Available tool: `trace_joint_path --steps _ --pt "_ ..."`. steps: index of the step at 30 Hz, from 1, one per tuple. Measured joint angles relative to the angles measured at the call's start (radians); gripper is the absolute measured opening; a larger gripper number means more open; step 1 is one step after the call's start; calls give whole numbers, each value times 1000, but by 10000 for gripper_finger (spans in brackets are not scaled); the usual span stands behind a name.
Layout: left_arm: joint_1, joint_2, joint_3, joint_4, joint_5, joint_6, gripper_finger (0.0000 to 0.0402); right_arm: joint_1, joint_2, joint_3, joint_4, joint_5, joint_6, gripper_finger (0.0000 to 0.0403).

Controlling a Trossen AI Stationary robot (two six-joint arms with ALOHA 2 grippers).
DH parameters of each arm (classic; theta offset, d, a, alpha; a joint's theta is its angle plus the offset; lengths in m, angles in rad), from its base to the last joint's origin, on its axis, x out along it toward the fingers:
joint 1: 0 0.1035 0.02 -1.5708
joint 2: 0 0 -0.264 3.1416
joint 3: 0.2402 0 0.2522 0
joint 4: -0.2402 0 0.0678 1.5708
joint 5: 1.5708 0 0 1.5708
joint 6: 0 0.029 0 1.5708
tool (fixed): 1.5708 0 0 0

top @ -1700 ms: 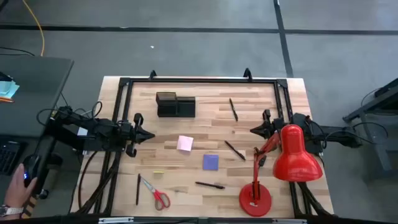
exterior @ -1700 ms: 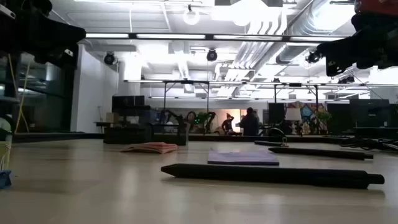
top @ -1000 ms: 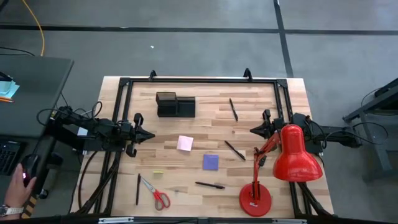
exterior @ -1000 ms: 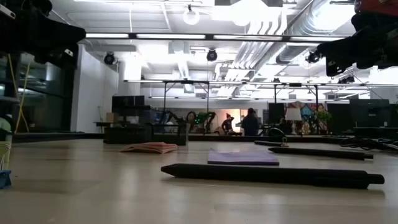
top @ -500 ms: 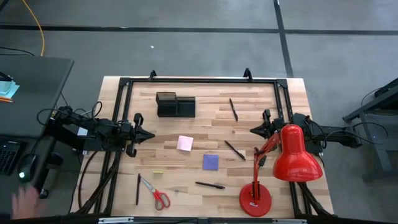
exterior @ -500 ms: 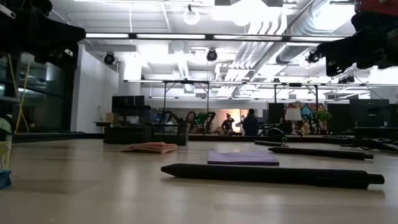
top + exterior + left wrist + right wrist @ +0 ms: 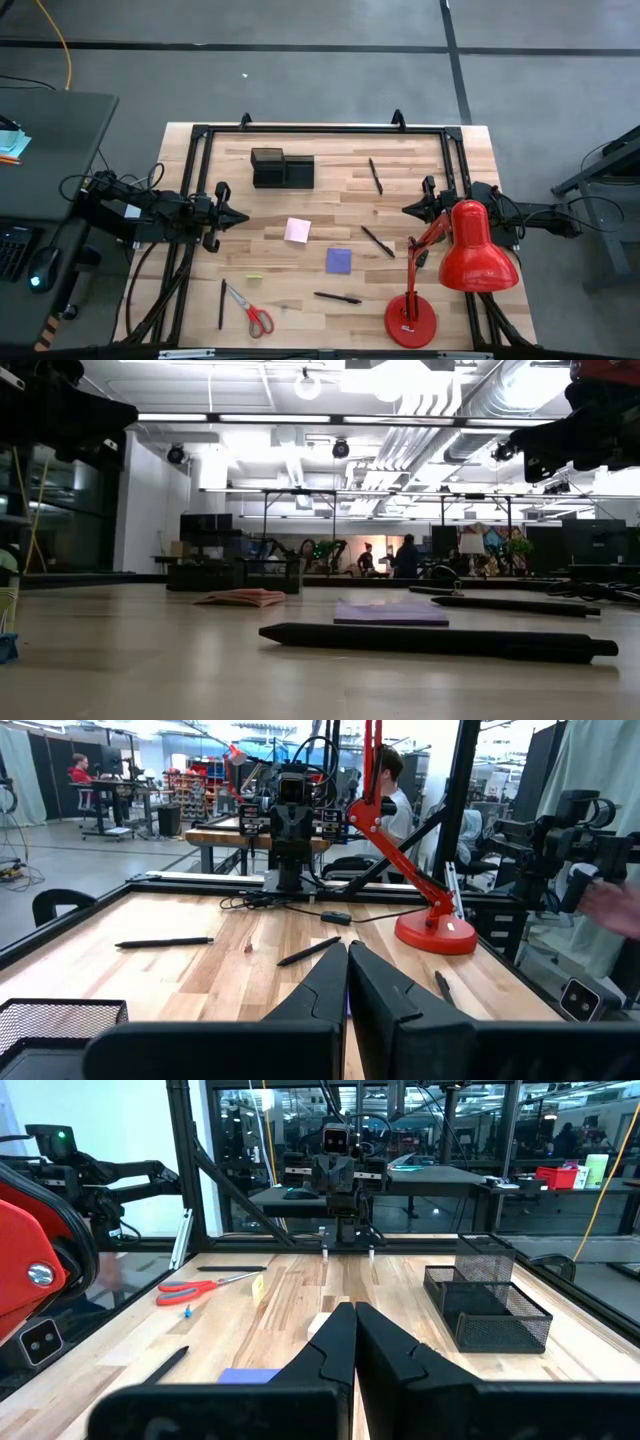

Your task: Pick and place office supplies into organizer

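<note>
From above, the left gripper (image 7: 243, 216) rests at the table's left edge with its fingers pressed together, holding nothing. The right gripper (image 7: 406, 209) waits at the right edge, likewise closed and empty. The black organizer (image 7: 282, 168) stands near the far rail. On the wood (image 7: 330, 195) lie a pink pad (image 7: 297, 230), a purple pad (image 7: 339, 260), red scissors (image 7: 251, 313) and several pens (image 7: 375, 176), all well apart from the organizer. A red lamp (image 7: 455, 262) stands beside the right arm.

At table height, a dark pen (image 7: 435, 641) lies nearest, the purple pad behind it.

The left wrist shows closed fingers (image 7: 325, 990) and the lamp's base.

The right wrist shows the mesh organizer (image 7: 487, 1306), empty, and the scissors (image 7: 198, 1287).
</note>
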Motion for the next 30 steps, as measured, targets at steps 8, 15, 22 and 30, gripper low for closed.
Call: trace_joint_path --steps 8,15,22,30 --pt "0 0 0 0 0 0 1 0 0 0 13 -1 53 0" --pt "0 0 0 0 0 0 1 0 0 0 76 7 209 0" --pt "0 0 0 59 0 -28 1 0 0 0 105 16 306 0" --pt "0 0 0 67 6 -41 1 0 1 0 104 112 282 0"
